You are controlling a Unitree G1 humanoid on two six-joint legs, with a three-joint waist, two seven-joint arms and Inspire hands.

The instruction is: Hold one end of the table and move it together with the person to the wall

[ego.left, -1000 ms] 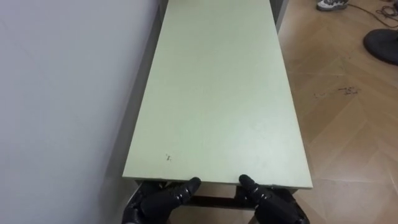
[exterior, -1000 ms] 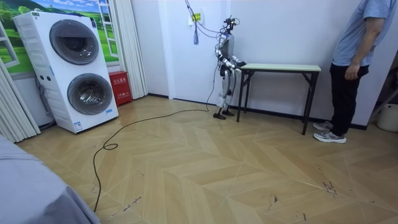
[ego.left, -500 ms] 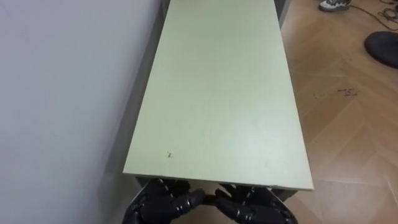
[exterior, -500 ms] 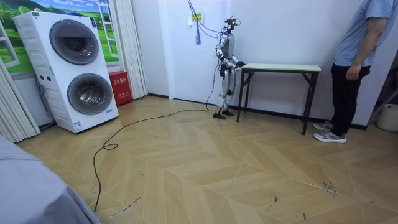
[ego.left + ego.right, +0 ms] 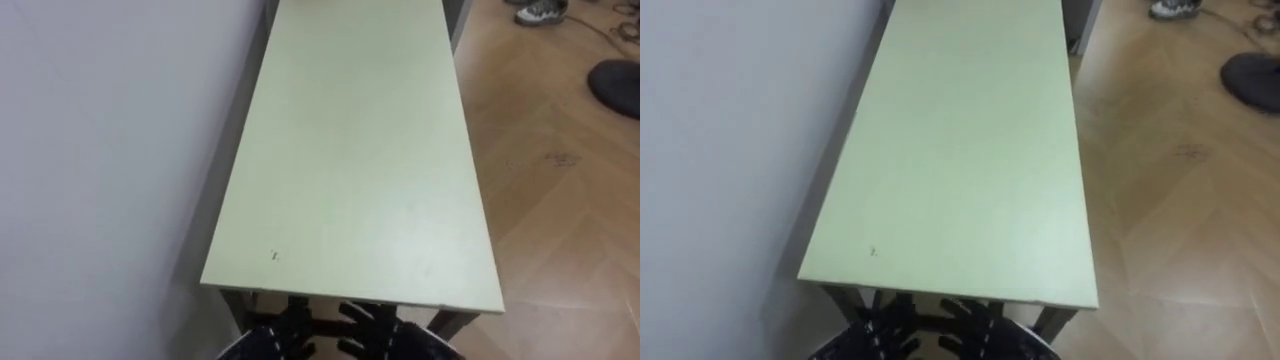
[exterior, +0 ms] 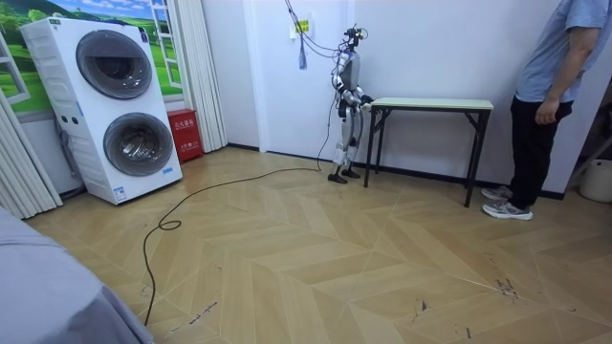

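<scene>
Setting: wood-block floor [image 5: 560,200] beside a white wall [image 5: 100,150]; the robot stands at one short end of the table, the end at the room view's left.
Task's thing: table [image 5: 355,170], a bare pale green top on a dark frame [image 5: 452,322], standing on the floor with one long side close along the wall.
Long axis: runs from 6 o'clock to 12 o'clock, straight away from the robot; the near short edge lies crosswise just above both hands.
Left robot hand [image 5: 283,328]: low under the near edge, left of its middle; fingers extended and spread, closed on nothing.
Right robot hand [image 5: 372,328]: just beside the left one, right of the middle; fingers likewise extended, holding nothing.
Key relation: the table lies at 12 o'clock of both hands, which are equally near; whether the fingertips touch the frame cannot be told.
Judgement: a lift probably needs the hands set wider apart under the near edge first.
Person [image 6: 547,96]: stands at the far end, about 1 o'clock; the hand that shows hangs by the hip, apart from the table; a shoe [image 5: 540,10] shows beyond the far corner.
Obstacles: the wall closes off 9 o'clock; open floor lies at 3 o'clock; a dark round object [image 5: 615,85] sits on the floor at 2 o'clock.
Farther off: stacked washing machines [image 6: 115,110] and a red box [image 6: 182,134], well apart at the room view's left.
</scene>
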